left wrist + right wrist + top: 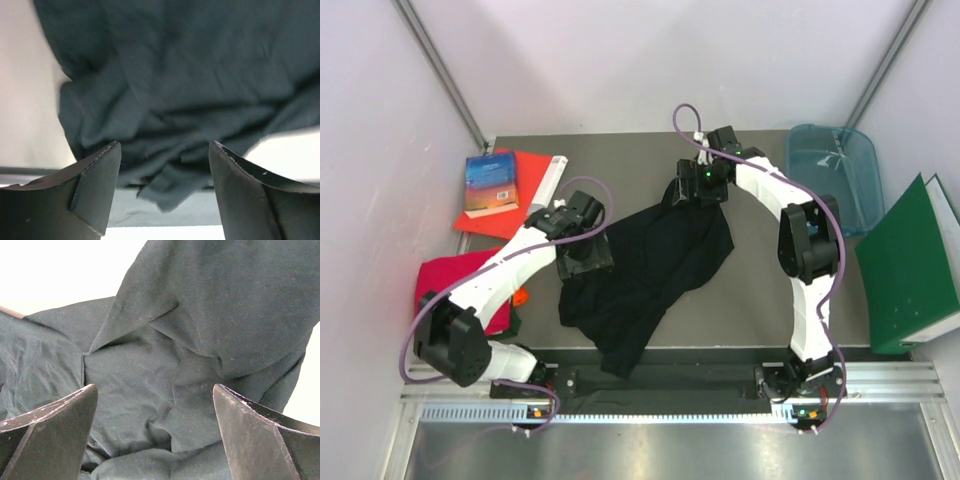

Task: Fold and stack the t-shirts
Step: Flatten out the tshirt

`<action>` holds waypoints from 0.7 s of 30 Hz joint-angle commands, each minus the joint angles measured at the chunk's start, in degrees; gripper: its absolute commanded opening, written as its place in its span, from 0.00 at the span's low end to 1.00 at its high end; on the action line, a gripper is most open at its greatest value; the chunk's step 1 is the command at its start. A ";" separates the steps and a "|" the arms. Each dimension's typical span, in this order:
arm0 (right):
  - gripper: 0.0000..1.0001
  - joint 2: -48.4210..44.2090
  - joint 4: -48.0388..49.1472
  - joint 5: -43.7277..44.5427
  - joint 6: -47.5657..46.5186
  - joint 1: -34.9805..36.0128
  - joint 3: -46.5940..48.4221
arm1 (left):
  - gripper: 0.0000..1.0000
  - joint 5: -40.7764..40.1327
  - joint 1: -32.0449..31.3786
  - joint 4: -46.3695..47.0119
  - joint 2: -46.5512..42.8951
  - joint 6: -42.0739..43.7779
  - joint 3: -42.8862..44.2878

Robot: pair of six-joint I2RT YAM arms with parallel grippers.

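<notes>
A large black t-shirt lies crumpled in the middle of the table, one corner trailing toward the near edge. My left gripper hovers at its left edge, jaws open with nothing between them; in the left wrist view the left gripper frames the rumpled black t-shirt. Over the shirt's far edge my right gripper stands open and empty. In the right wrist view the right gripper looks down on the folds of the black t-shirt. The crimson-pink t-shirt lies folded at the left, partly under my left arm.
A flat red sheet carrying a blue book lies at the far left. A clear blue bin sits at the far right, with a green binder just in front of it. A small orange item shows beside the left arm.
</notes>
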 commanded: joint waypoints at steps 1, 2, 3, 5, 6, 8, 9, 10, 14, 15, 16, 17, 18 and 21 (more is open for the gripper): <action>0.98 -1.83 0.08 0.26 -0.81 -0.85 2.62 | 0.73 4.19 7.71 8.74 -0.96 -1.36 -3.44; 0.98 -1.83 -0.10 0.26 -0.90 -0.85 2.53 | 0.73 4.90 8.50 9.55 -0.78 -1.45 -4.84; 0.98 -2.00 -0.27 0.26 -0.98 -0.94 2.35 | 0.73 6.91 9.38 10.08 -0.52 -1.97 -5.38; 0.98 -2.27 -0.10 0.18 -1.25 -1.20 1.92 | 0.72 10.69 9.83 12.88 0.53 -2.32 -7.48; 0.98 -2.44 -0.10 0.18 -1.34 -1.29 1.74 | 0.71 11.84 10.00 13.77 0.97 -3.20 -8.10; 0.98 -2.53 -0.10 0.09 -1.51 -1.72 1.56 | 0.68 16.93 10.35 16.23 2.81 -3.55 -10.04; 0.98 -2.53 -0.10 0.00 -1.60 -1.82 1.47 | 0.68 18.25 10.35 16.85 3.34 -4.34 -10.30; 0.98 -2.62 -0.01 -0.09 -1.69 -1.90 1.39 | 0.66 19.40 10.44 17.29 3.96 -4.78 -10.91; 0.98 -2.71 0.08 -0.61 -1.69 -2.43 0.95 | 0.63 17.57 10.35 17.12 4.75 -6.28 -11.36; 0.98 -2.80 0.08 -0.61 -1.78 -2.43 0.95 | 0.62 17.13 10.44 16.42 4.67 -6.46 -11.27; 0.98 -2.88 0.08 -0.70 -1.86 -2.69 0.77 | 0.62 16.60 10.44 16.15 4.75 -6.54 -11.18; 0.98 -2.97 0.25 -0.79 -1.86 -2.61 0.33 | 0.62 15.55 10.44 15.89 4.75 -6.55 -11.18; 0.98 -2.97 0.25 -0.70 -1.95 -2.78 0.16 | 0.62 15.02 10.44 15.54 4.84 -6.46 -11.27; 0.98 -3.06 0.60 -1.05 -1.87 -2.87 -0.63 | 0.64 13.00 10.44 15.36 5.54 -6.63 -11.97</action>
